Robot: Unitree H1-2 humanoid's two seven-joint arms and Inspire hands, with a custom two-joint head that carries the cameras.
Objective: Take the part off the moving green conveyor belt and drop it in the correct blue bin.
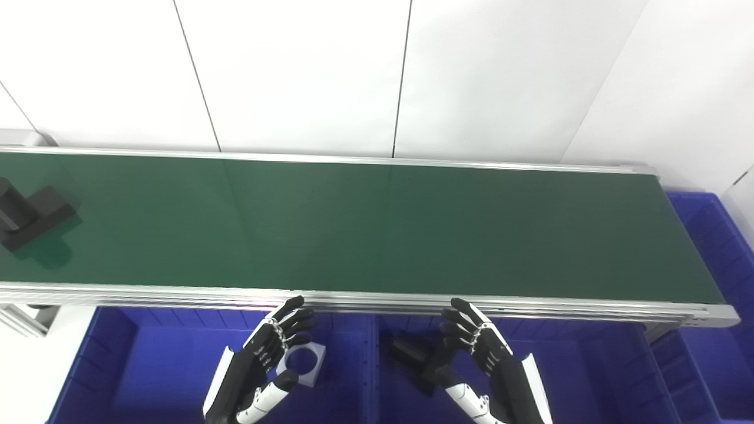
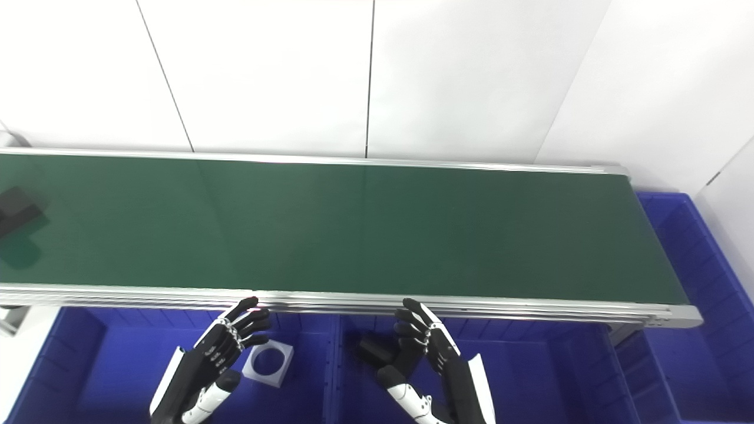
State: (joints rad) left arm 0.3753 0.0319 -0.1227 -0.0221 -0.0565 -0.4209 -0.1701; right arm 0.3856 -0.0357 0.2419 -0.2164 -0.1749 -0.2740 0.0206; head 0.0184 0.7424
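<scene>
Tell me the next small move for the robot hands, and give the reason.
Probably hold the left robot hand open and ready by the belt's near rail. The black part lies at the far left end of the green conveyor belt, beyond both hands. The right robot hand is also open, over a blue bin.

We count one long green conveyor belt (image 1: pixel 377 224), three blue plastic bins (image 1: pixel 147 365) (image 1: pixel 577 365) (image 1: pixel 718 247), two black blocky parts (image 1: pixel 29 215) (image 1: pixel 412 353), and one grey square holed plate (image 1: pixel 303 362).

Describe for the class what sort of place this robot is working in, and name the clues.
Probably a small sorting line in a factory-style test cell. A long green conveyor belt carries a black part, blue bins wait below its near edge, one holding a grey square part with a hole, and plain white panels stand behind.
</scene>
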